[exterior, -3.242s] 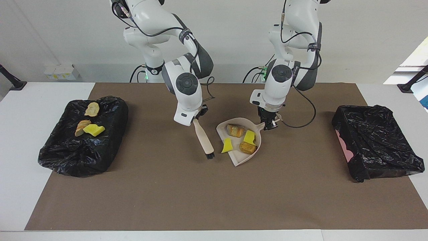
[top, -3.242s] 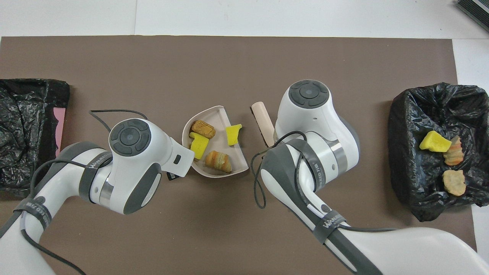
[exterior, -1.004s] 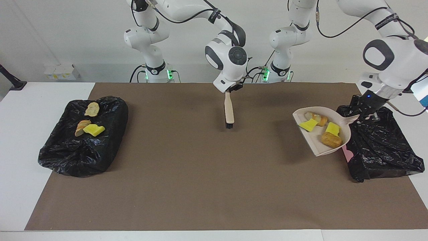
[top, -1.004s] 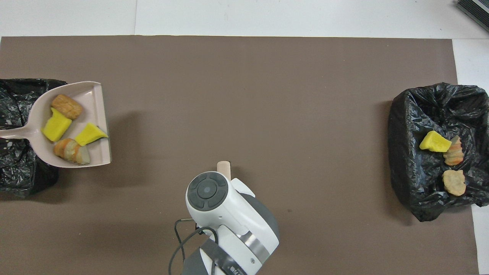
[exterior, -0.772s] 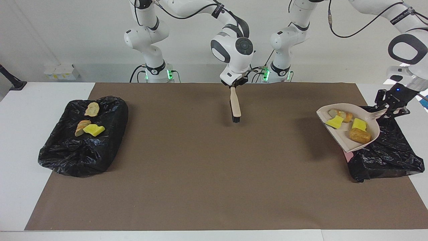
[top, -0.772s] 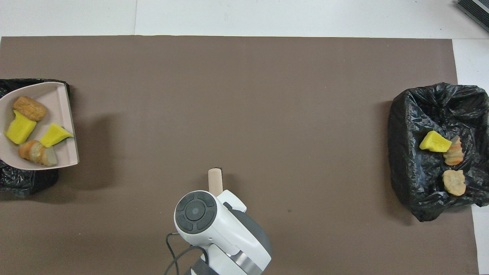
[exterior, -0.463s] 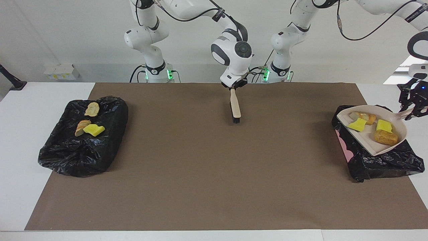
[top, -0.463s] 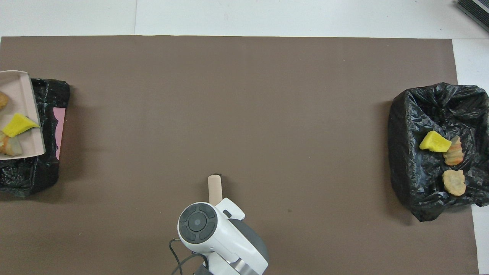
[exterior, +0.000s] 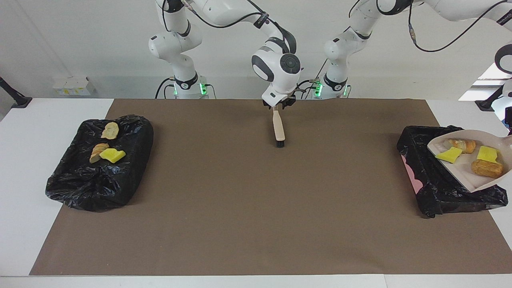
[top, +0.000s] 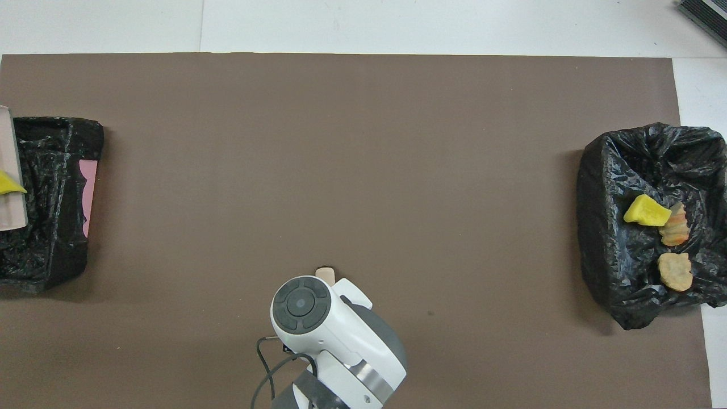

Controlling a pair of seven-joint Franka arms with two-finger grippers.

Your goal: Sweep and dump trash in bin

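The beige dustpan (exterior: 466,170) hangs tilted in the air over the black-bagged bin (exterior: 438,188) at the left arm's end of the table. Its handle runs out of the facing view, where my left gripper is hidden. In the pan lie two yellow scraps of trash (exterior: 449,155) and two tan lumps (exterior: 486,168). In the overhead view only the dustpan's rim (top: 10,170) and one yellow scrap (top: 8,184) show. My right gripper (exterior: 279,105) is opening on the brush (exterior: 278,127), which hangs nearly upright, its bristles at the mat close to the robots.
A second black-bagged bin (exterior: 100,176) at the right arm's end holds three scraps (top: 644,211). A brown mat (exterior: 256,208) covers the table between the bins, with white table edge around it.
The left arm has carried the loaded dustpan toward its own end of the table, from the middle of the table to over the bin. The right arm drew the brush slightly toward the robots.
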